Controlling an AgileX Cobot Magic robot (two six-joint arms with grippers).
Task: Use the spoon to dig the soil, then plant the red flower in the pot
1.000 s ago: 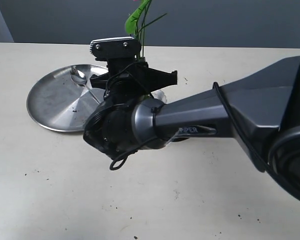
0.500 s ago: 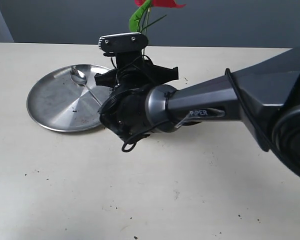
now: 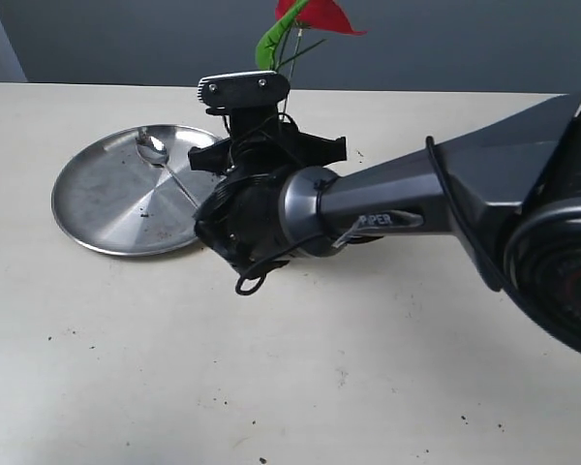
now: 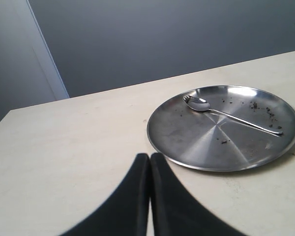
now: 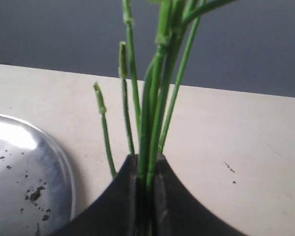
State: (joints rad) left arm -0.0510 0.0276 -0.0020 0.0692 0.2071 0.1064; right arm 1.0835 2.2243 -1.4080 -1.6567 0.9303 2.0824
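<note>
Pinching the red flower (image 3: 318,15) stems, right jaws clamp tight; left jaws pressed together.

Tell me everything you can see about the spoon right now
The spoon is slim, shiny steel, with a small oval bowl and a long thin handle. It lies flat inside the round steel plate, bowl facing up, handle running across the plate's middle. Dark soil crumbs lie scattered near it. No gripper touches it; the left gripper is shut, short of the plate.
</note>
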